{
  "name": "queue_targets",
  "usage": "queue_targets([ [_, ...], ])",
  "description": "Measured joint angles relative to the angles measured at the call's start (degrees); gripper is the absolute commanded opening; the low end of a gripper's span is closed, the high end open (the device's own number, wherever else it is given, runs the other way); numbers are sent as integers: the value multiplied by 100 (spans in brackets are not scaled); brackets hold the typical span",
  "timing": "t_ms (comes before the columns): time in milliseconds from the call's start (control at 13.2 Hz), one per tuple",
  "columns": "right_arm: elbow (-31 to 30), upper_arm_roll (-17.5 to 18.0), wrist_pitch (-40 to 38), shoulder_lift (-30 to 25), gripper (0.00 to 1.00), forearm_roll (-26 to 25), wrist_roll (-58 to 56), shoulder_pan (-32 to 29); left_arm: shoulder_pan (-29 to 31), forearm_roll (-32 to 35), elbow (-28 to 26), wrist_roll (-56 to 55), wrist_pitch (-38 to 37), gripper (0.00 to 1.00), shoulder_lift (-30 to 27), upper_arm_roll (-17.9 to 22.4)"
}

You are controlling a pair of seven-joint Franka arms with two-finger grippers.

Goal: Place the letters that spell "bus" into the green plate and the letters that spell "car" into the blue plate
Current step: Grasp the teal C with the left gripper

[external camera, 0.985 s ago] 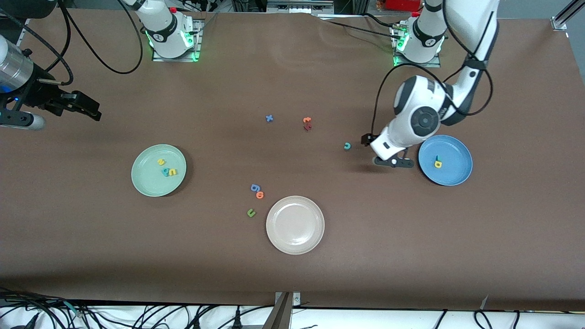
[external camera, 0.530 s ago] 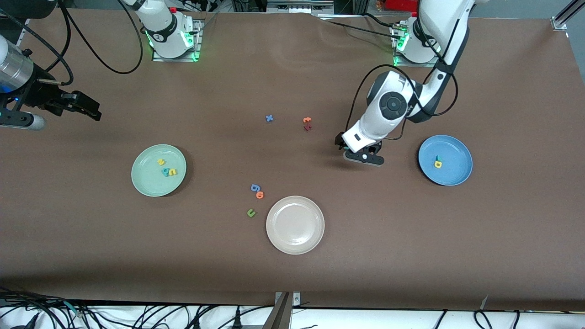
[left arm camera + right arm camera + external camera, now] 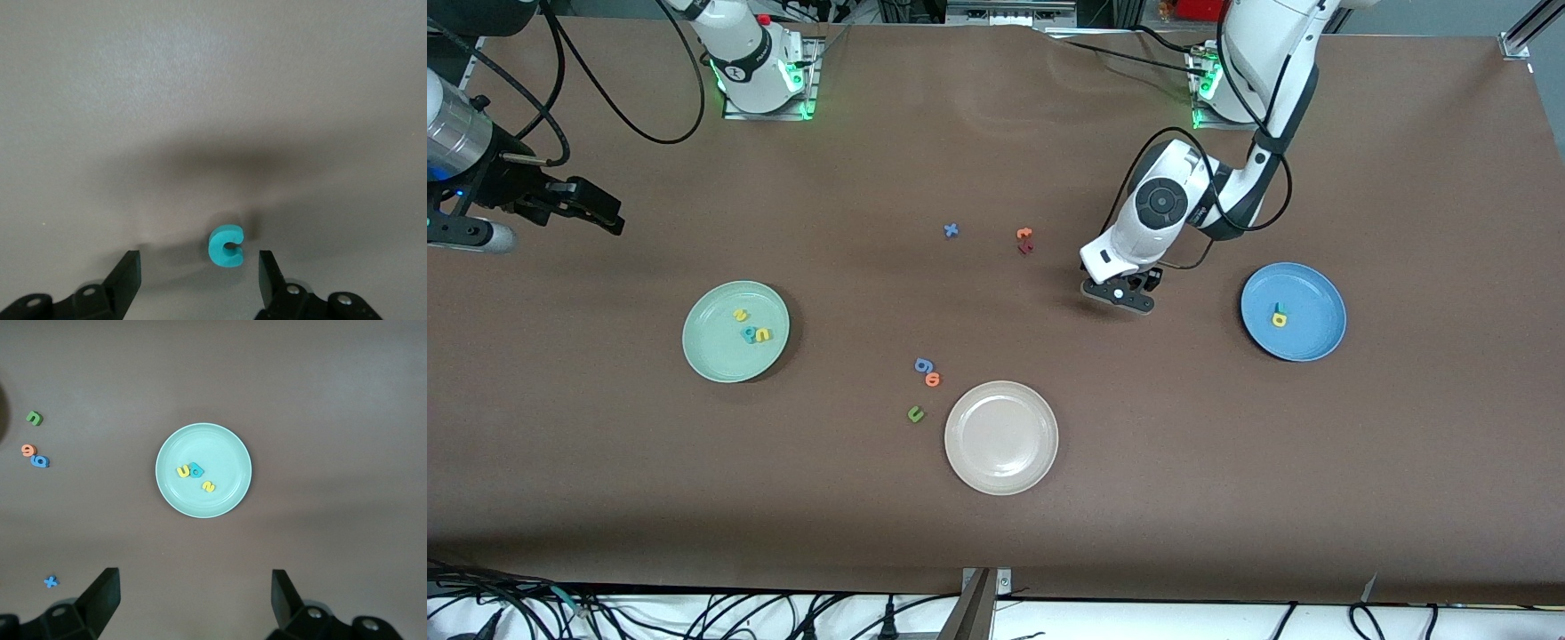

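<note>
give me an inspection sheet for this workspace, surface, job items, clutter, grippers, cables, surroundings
Surface: brown table, bare patches.
Job's things: green plate holds yellow u, teal b, yellow s; blue plate holds yellow a, teal r; teal c on the table.
Clutter: beige plate, loose letters.
Grippers: left gripper open astride the c; right gripper open, waiting above the green plate.
Cables: along the table edges.
Surroundings: lab equipment behind the table.
</note>
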Motion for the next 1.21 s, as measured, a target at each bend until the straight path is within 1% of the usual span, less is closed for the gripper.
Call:
queue_targets([
  [152, 0, 0, -1, 0, 100, 0, 0, 0, 0, 186, 0, 1, 82, 71, 47, 0],
  [227, 0, 0, -1, 0, 100, 0, 0, 0, 0, 330, 0, 1, 130, 67, 65, 0],
  [455, 0, 0, -3, 0, 100, 0, 0, 0, 0, 819, 2, 1, 215, 68, 85, 0],
  [606, 0, 0, -13, 0, 100, 0, 0, 0, 0, 1004, 2, 1, 240, 66, 93, 0],
  [758, 0, 0, -17, 0, 100, 0, 0, 0, 0, 1027, 2, 2, 289, 50, 110, -1],
  [833, 0, 0, -17, 0, 100, 0, 0, 0, 0, 1027, 2, 2, 308, 46, 121, -1],
  [985, 0, 0, -19, 1, 100, 0, 0, 0, -4, 1027, 10, 3, 332, 28, 114, -27],
  [1212, 0, -1, -27, 1, 100, 0, 0, -1, -7, 1027, 18, 3, 336, 7, 99, -53],
])
